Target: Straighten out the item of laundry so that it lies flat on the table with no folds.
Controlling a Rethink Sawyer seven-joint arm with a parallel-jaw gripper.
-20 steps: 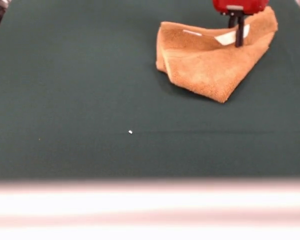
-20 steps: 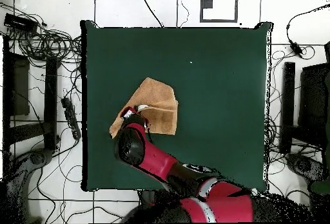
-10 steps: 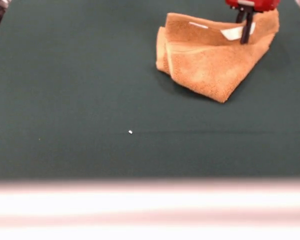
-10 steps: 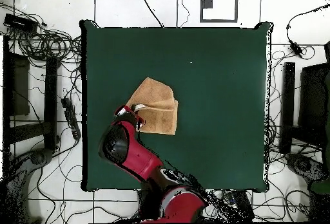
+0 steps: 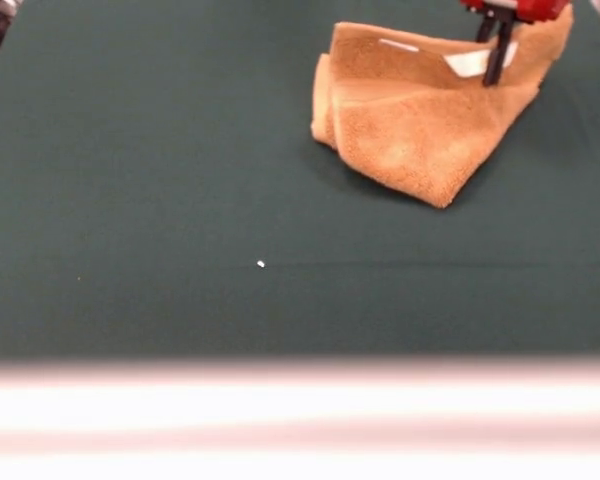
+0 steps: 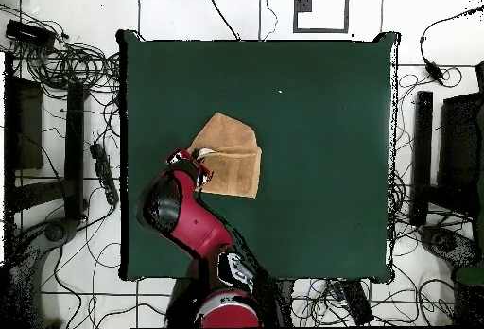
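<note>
Towel corner dragged toward 1 o'clock; hand [image 5: 497, 62] clamps folded orange-tan terry towel [image 5: 420, 120] near white label. Soft, limp; grip corner lifted off green counter [image 5: 160, 200].

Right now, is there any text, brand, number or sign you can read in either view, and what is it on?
None can be read.
White label on the towel, beside the gripper: any print is too blurred to read.
Table: no markings, only a tiny white speck.
</note>
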